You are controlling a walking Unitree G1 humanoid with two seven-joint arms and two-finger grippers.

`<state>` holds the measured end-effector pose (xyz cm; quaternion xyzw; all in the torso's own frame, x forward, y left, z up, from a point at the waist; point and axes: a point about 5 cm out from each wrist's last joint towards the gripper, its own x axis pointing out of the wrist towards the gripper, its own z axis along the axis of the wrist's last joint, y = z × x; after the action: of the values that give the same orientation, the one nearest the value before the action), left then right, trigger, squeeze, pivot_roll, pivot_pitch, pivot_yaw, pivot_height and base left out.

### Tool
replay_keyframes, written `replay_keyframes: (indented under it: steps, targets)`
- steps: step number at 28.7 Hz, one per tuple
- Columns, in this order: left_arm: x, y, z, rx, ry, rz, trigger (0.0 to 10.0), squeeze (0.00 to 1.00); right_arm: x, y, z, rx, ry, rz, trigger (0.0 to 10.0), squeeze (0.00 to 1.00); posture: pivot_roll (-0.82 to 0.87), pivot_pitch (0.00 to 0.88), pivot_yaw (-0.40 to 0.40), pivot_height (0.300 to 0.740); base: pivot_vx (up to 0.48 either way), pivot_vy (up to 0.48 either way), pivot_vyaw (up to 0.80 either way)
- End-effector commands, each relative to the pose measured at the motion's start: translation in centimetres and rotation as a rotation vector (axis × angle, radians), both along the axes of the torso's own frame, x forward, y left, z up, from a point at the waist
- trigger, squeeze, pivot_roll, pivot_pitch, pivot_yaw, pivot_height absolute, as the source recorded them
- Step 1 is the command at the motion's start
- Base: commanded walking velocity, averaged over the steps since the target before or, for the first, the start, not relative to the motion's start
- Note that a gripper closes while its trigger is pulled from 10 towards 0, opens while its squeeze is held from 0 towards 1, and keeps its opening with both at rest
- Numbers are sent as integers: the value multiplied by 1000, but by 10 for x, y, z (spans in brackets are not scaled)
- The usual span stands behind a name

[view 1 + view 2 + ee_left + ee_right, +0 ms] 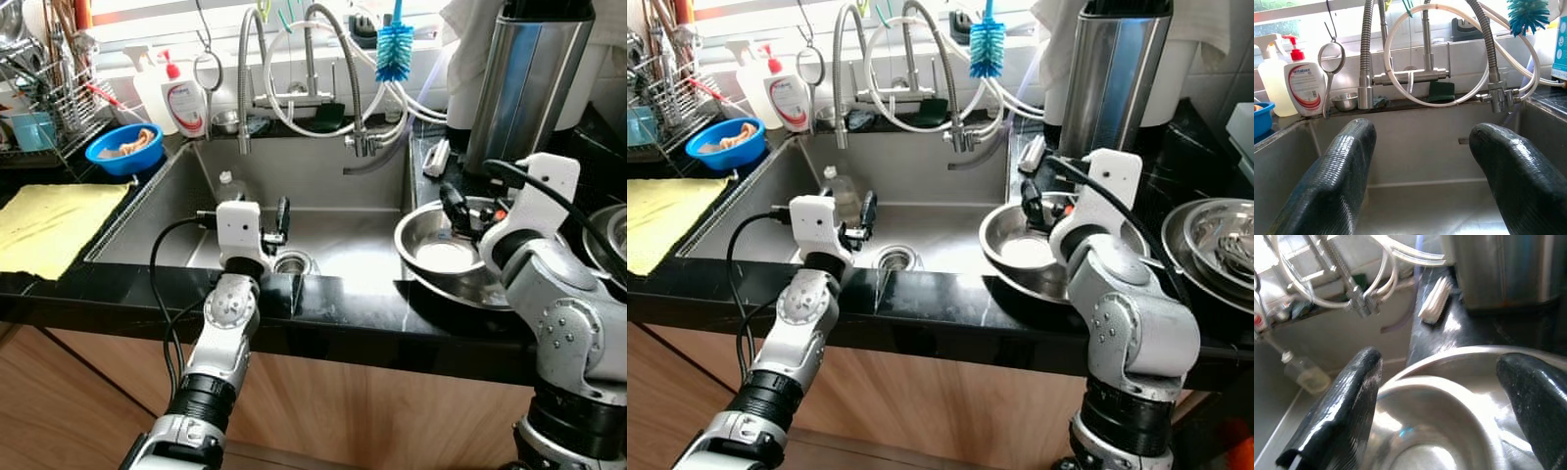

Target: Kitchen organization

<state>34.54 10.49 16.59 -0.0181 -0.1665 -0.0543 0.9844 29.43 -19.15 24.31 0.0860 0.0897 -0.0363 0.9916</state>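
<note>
Two nested steel bowls (446,257) sit on the desk (333,318) under the right gripper (1440,406), fingers apart; the left gripper (1420,176), fingers apart, hangs over the sink (323,176).

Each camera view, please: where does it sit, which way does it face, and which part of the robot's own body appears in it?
Left eye view: on the head, looking forward and down at the sink; both silver arms show.
Right eye view: the other eye of that camera, same scene; the steel bowl lies at the sink's right edge.
Left wrist view: along the open left pincer, facing the faucet on the back wall.
Right wrist view: along the open right pincer, just above the steel bowl.
Shared: the blue brush shows in both eye views and the left wrist view.
</note>
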Motion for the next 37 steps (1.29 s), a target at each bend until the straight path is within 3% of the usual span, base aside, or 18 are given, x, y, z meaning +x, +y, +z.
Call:
replay_keyframes:
  steps: [1, 6, 11, 13, 15, 17, 18, 21, 25, 26, 30, 31, 33, 37]
  targets:
    - [2, 6, 1, 10, 7, 15, 10000, 0, -3, 2, 11, -2, -29, 14, 10000, 0, -309, 0, 145, 740, 0, 0, 0]
    - [3, 3, 1, 4, 9, 9, 10000, 0, -10, -3, 20, -69, -25, 103, 10000, 0, -336, 0, 150, 740, 0, 0, 0]
    - [5, -3, 2, -3, 11, -10, 10000, 0, -21, -16, 8, -346, 46, 314, 10000, 0, -352, 0, 154, 740, 0, 0, 0]
    - [6, -4, 2, -3, 11, -12, 10000, 0, -23, -18, 5, -405, 58, 364, 10000, 0, -352, 0, 151, 740, 0, 0, 0]
    - [7, -4, 4, -5, 7, -8, 10000, 0, -24, -22, 7, -492, -1, 407, 10000, 0, -352, 0, 151, 740, 0, 0, 0]
    - [7, -3, 4, -7, 6, -5, 10000, 0, -17, -28, 16, -473, -100, 332, 10000, 0, -351, 0, 150, 740, 0, 0, 0]
    - [7, -3, 4, -7, 6, -5, 10000, 0, -17, -28, 16, -473, -100, 332, 10000, 0, -351, 0, 150, 740, 0, 0, 0]
    - [7, -1, 6, -9, -9, 12, 10000, 0, -8, -29, 25, -327, -258, 205, 10000, 0, -343, 0, 148, 740, 0, 0, 0]
    - [7, 4, 9, -17, -28, 37, 10000, 0, -6, -9, 22, -275, -337, 236, 10000, 0, -331, 0, 150, 740, 0, 0, 0]
    - [7, 5, 10, -15, -32, 42, 10000, 0, -5, 1, 20, -268, -400, 266, 10000, 0, -331, 0, 150, 740, 0, 0, 0]
    - [8, 5, 12, -10, -37, 43, 10000, 0, -7, 12, 3, -433, -375, 408, 10000, 0, -331, 0, 150, 740, 0, 0, 0]
    - [9, 6, 13, -11, -40, 44, 10000, 0, -12, 14, 1, -574, -356, 536, 10000, 0, -324, 0, 152, 740, 0, 0, 0]
    - [9, 6, 12, -10, -41, 43, 10000, 0, -20, 13, 0, -687, -328, 692, 10000, 0, -333, 0, 154, 740, 0, 0, 0]
    - [8, 5, 12, -11, -41, 42, 10000, 0, -24, 2, 11, -710, -333, 749, 10000, 0, -332, 0, 152, 740, 0, 0, 0]
